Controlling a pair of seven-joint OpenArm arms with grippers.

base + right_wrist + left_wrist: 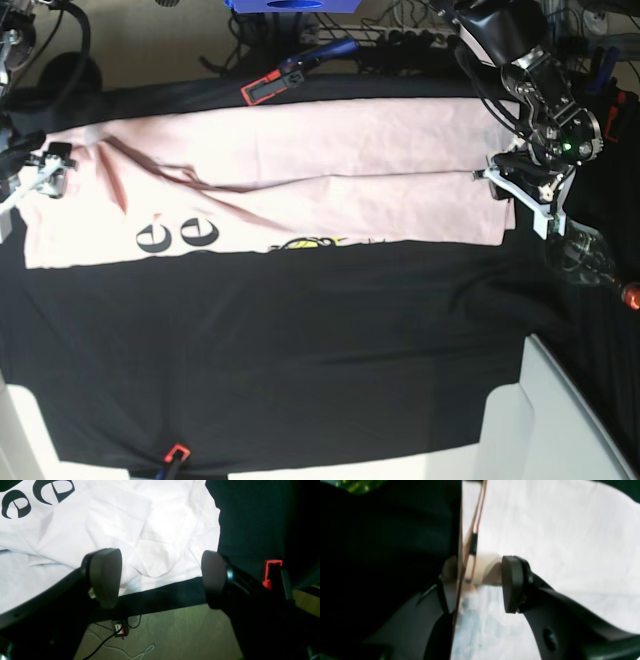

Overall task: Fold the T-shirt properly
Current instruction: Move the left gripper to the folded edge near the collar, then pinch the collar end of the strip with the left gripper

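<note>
The pale pink T-shirt (300, 170) lies spread in a long band across the far half of the black table cloth (280, 340), with black lettering (178, 235) along its near edge. In the base view my right gripper (45, 172) hovers at the shirt's left end. Its wrist view shows it open (160, 580), fingers (105, 577) wide apart over the shirt's crumpled edge (155, 555) with nothing between them. My left gripper (515, 190) is at the shirt's right end. It stands open (477, 587) with the shirt (557, 542) behind its pads (511, 585).
A red-handled clamp (265, 88) sits on the table's far edge and another (175, 455) on the near edge. A red clamp (271, 572) shows beside the right gripper. Below the table edge, a cable and small box (120, 628) lie on the floor. A blue box (290, 5) stands behind.
</note>
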